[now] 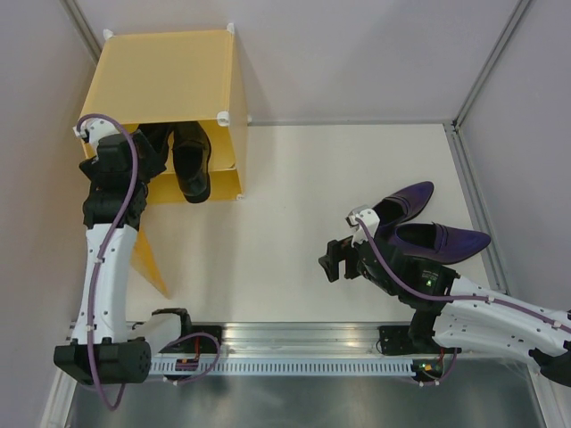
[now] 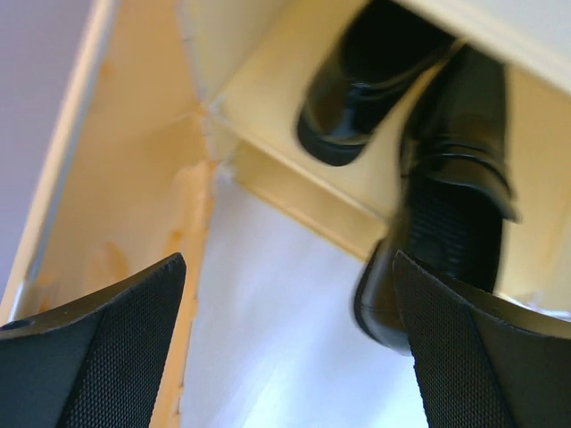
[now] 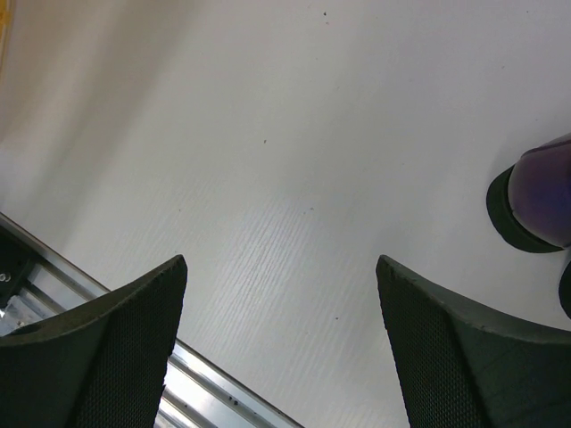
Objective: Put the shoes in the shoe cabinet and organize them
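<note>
1. The white table (image 1: 294,223) ends at 6 o'clock in an aluminium rail (image 1: 312,343). The left arm (image 1: 107,250) reaches up to the cabinet mouth and hides most of one shoe inside. The open door (image 1: 153,263) stands just at 3 o'clock of that arm.
2. The shoe cabinet (image 1: 169,71) sits at 11 o'clock, its opening facing 6 o'clock. Both black loafers (image 1: 190,160) lie inside, side by side. The near end of the right one pokes past the front edge. Which level they rest on cannot be told.
3. The purple loafers (image 1: 442,239) lie on the table at 3 o'clock, close together, toes toward 2 and 3 o'clock.
4. The left gripper (image 2: 287,267) hangs at the cabinet mouth, jaws spread wide, with nothing held.
5. The right gripper (image 3: 281,267) hangs over bare table at 9 o'clock of the purple pair, spread wide and empty.
</note>
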